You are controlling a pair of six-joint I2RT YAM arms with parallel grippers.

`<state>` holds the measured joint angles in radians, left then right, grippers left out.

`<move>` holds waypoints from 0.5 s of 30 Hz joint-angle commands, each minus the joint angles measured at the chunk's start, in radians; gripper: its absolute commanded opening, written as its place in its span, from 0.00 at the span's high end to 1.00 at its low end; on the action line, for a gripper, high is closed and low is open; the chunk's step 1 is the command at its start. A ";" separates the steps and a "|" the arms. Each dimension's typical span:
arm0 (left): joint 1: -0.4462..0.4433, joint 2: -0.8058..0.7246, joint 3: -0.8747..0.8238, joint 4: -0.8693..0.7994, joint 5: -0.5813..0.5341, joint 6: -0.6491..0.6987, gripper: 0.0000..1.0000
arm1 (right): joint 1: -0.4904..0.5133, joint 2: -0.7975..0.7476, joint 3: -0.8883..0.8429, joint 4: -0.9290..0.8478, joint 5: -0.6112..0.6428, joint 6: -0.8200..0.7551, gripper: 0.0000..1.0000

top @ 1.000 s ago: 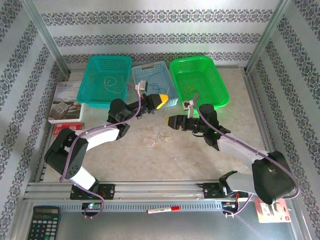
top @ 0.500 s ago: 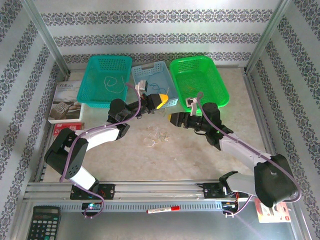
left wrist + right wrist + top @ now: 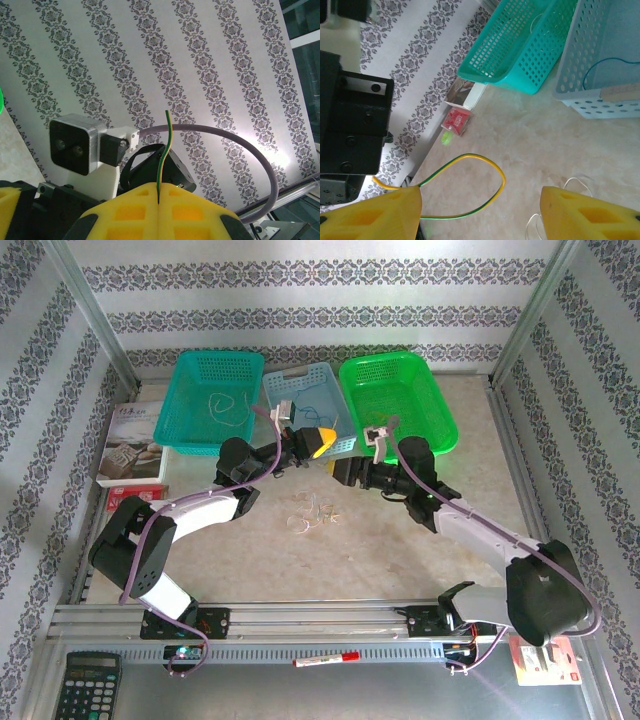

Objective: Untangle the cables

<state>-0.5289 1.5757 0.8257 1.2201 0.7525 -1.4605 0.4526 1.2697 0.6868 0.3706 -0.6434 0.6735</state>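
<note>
The left gripper (image 3: pixel 159 204) has its yellow foam fingers (image 3: pixel 125 216) pressed together; they pinch a yellow-green wire (image 3: pixel 163 155) right at the seam between them, and its short free end stands up above the fingertips, thin and a little bent; below both grippers, on the table (image 3: pixel 400 550), lies the rest of the cables (image 3: pixel 310 515), a small loose bunch of whitish wires curled in loops, touching no finger; more to the right, the right gripper (image 3: pixel 480 196) has its fingers (image 3: pixel 585 212) spread wide, and a loop of yellow-green wire, probably the same one, hangs in the gap between them; it runs close past the left-hand fingertip, and I cannot tell if it touches that pad, but nothing is clamped there; beyond these fingers stand a teal basket (image 3: pixel 520 55) and a light blue basket (image 3: pixel 580 95) with a dark blue wire inside; I judge the wires very light, soft and springy, with smooth insulation that can slide out of foam pads; the best place to hold seems a straight stretch near a crossing, not the top of a loop, with a gentle pull so that no knot tightens.
</note>
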 commanded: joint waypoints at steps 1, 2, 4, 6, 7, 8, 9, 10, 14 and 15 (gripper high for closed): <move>-0.005 -0.034 0.034 0.077 0.011 -0.007 1.00 | 0.014 0.027 0.033 0.039 0.007 -0.014 0.36; -0.006 -0.035 0.036 0.076 0.010 -0.007 1.00 | 0.015 0.034 0.035 0.045 0.008 -0.012 0.36; -0.008 -0.036 0.040 0.076 0.011 -0.007 1.00 | 0.020 0.050 0.039 0.052 0.008 -0.011 0.37; -0.010 -0.036 0.042 0.078 0.011 -0.009 1.00 | 0.023 0.063 0.047 0.059 0.008 -0.006 0.37; -0.012 -0.037 0.043 0.080 0.010 -0.010 1.00 | 0.025 0.072 0.052 0.061 0.008 -0.006 0.37; -0.012 -0.037 0.044 0.081 0.010 -0.012 1.00 | 0.027 0.081 0.058 0.063 0.008 -0.006 0.37; -0.014 -0.036 0.045 0.082 0.009 -0.012 1.00 | 0.030 0.089 0.063 0.066 0.008 -0.005 0.38; -0.016 -0.037 0.046 0.082 0.009 -0.012 1.00 | 0.031 0.097 0.066 0.070 0.007 -0.003 0.38; -0.023 -0.035 0.042 0.086 0.009 -0.012 1.00 | 0.032 0.120 0.081 0.090 0.008 0.010 0.43; -0.025 -0.034 0.040 0.090 0.008 -0.014 1.00 | 0.032 0.124 0.086 0.095 0.008 0.014 0.45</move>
<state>-0.5415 1.5711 0.8421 1.2217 0.7521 -1.4677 0.4759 1.3788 0.7387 0.4103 -0.6395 0.6811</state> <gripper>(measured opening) 0.042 0.568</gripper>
